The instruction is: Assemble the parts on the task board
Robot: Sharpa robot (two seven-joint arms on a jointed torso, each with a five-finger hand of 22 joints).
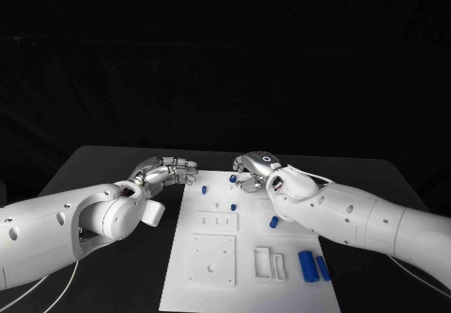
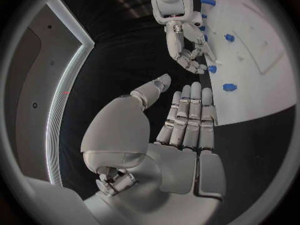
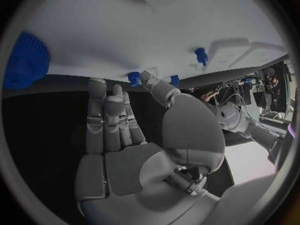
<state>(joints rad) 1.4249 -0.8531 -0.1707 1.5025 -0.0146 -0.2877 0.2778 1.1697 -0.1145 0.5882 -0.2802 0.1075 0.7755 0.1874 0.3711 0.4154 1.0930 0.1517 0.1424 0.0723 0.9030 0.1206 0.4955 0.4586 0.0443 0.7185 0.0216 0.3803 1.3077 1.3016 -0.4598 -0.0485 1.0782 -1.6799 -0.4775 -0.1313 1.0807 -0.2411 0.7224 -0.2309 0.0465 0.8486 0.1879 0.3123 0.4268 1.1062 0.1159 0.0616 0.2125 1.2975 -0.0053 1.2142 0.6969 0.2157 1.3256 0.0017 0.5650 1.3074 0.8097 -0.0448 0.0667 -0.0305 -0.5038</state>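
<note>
The white task board [image 1: 249,261] lies in the middle of the black table. Small blue pegs stand on its far half [image 1: 205,190] [image 1: 234,206] [image 1: 274,222]. Two longer blue parts [image 1: 306,265] lie side by side near its right edge. My left hand [image 1: 167,171] hovers just off the board's far left corner, fingers stretched out together [image 2: 187,115] and holding nothing. My right hand [image 1: 253,171] hangs over the board's far edge, palm [image 3: 125,160] bare. Its fingertips are close beside a blue peg [image 1: 233,178]; I cannot tell whether they touch it.
White raised fixtures sit on the board: a square plate [image 1: 212,259], a small slotted block [image 1: 217,222] and two narrow frames [image 1: 268,264]. Black table [image 1: 113,169] lies on both sides of the board. A large ribbed blue part [image 3: 26,60] shows in the right wrist view.
</note>
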